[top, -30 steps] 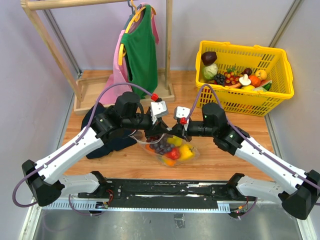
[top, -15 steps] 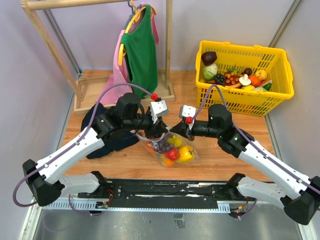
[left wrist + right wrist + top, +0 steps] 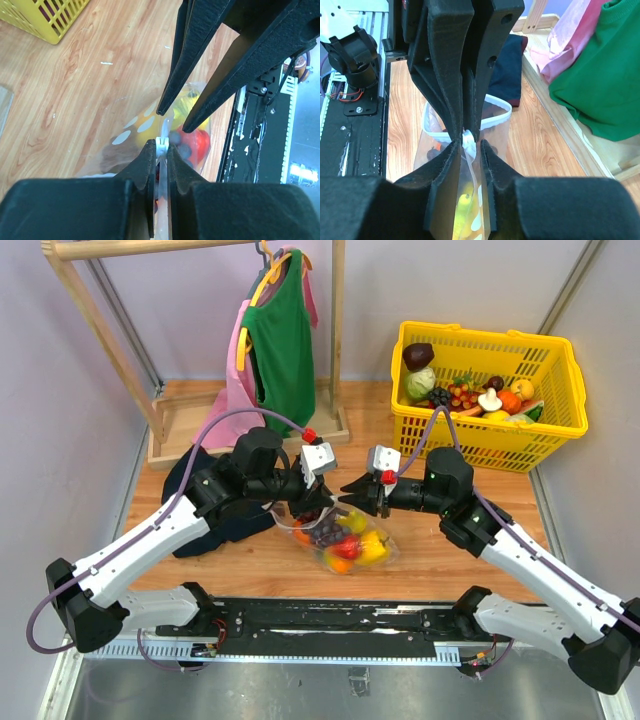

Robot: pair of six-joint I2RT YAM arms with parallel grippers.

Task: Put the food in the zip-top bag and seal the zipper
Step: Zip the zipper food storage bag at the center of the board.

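Pinching the zipper (image 3: 161, 142) with my left tool (image 3: 160, 148) clamped on it, my right tool (image 3: 468, 145) stands slightly apart astride the same strip. The zip-top bag (image 3: 372, 558), with the food (image 3: 345, 540) inside, lies on the bench (image 3: 430, 560), left of and nearer me than the yellow basket (image 3: 480, 445). I should hold the end taut, close squarely and slide evenly

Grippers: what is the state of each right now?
Left gripper: closed, pinching the zipper of the zip-top bag.
Right gripper: open, gripping nothing.
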